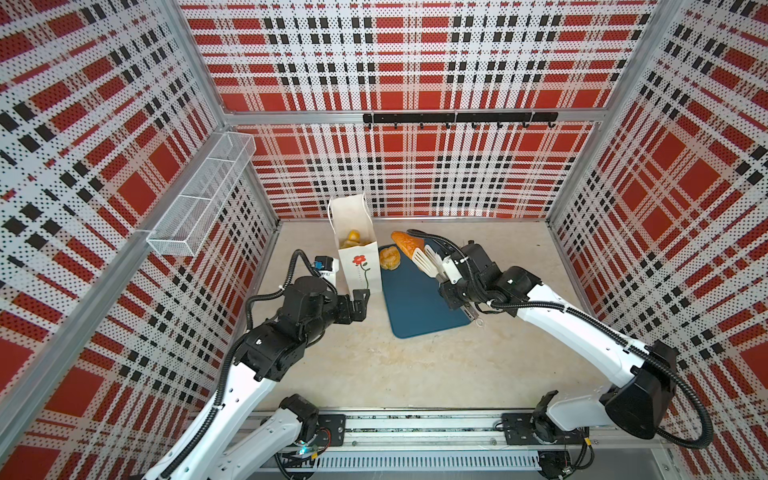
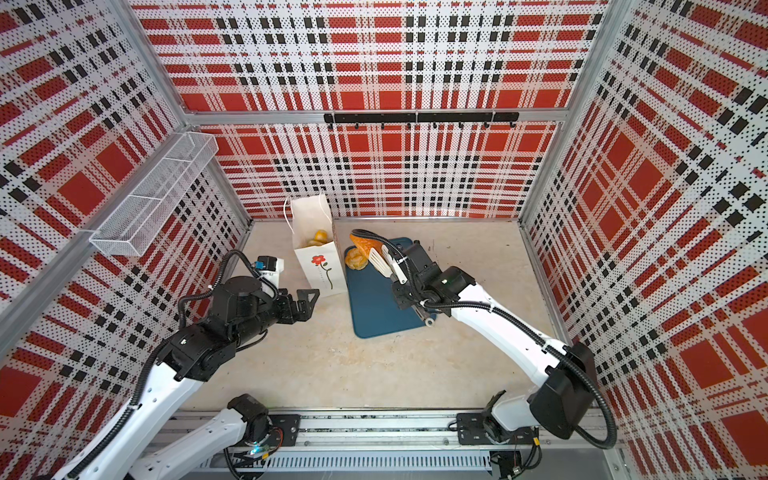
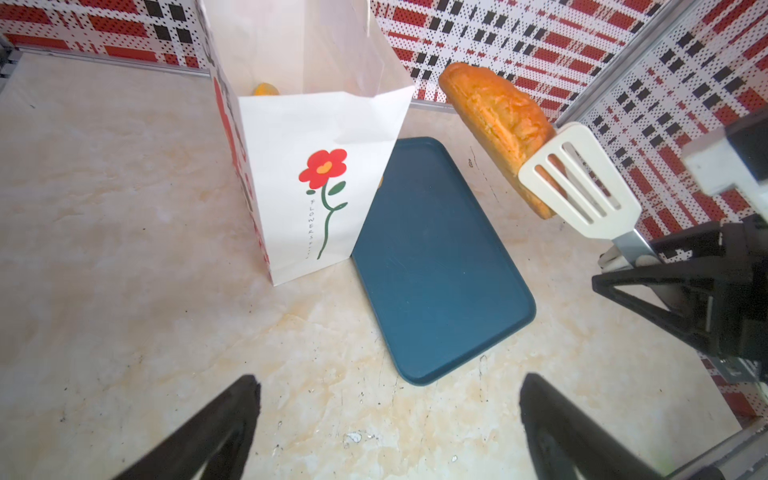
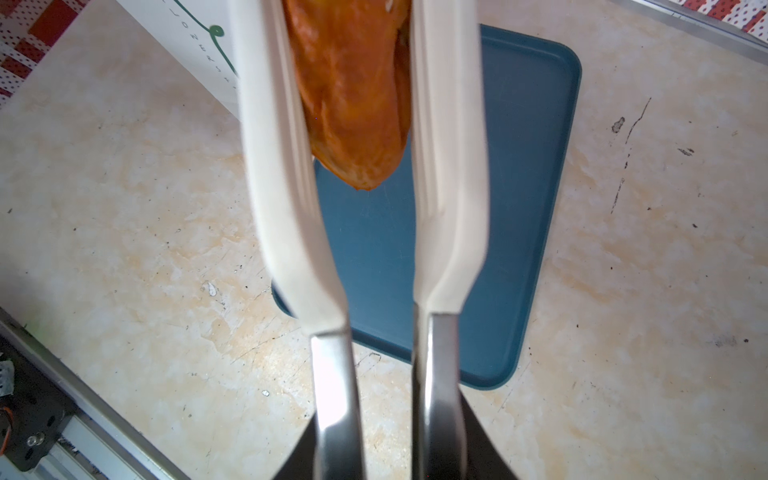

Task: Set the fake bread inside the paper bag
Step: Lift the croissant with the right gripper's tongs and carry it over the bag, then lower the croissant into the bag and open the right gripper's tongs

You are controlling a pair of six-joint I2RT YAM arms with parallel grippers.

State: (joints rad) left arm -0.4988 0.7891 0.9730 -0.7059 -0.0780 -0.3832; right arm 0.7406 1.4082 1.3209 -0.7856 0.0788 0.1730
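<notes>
The white paper bag (image 1: 360,270) (image 2: 321,268) (image 3: 320,187) with a red flower stands open at the back, and yellow fake bread (image 1: 353,237) (image 2: 319,237) (image 3: 266,88) lies inside it. A round bun (image 1: 390,257) (image 2: 356,259) sits on the blue tray (image 1: 415,303) (image 2: 374,307) (image 3: 436,270) (image 4: 519,208). My right gripper (image 1: 448,277) (image 2: 401,286) (image 4: 386,440) is shut on white-tipped tongs (image 1: 428,259) (image 2: 384,262) (image 3: 577,178) (image 4: 449,166). The tongs clamp an orange-brown bread piece (image 1: 406,243) (image 2: 360,244) (image 3: 498,129) (image 4: 353,83) above the tray's far end, right of the bag. My left gripper (image 1: 361,305) (image 2: 309,305) (image 3: 388,386) is open and empty at the bag's near corner.
A wire basket (image 1: 199,195) (image 2: 153,195) hangs on the left wall. A black hook rail (image 1: 457,117) (image 2: 419,117) runs along the back wall. Patterned walls close in three sides, and the arm bases sit on a rail (image 1: 415,424) at the front.
</notes>
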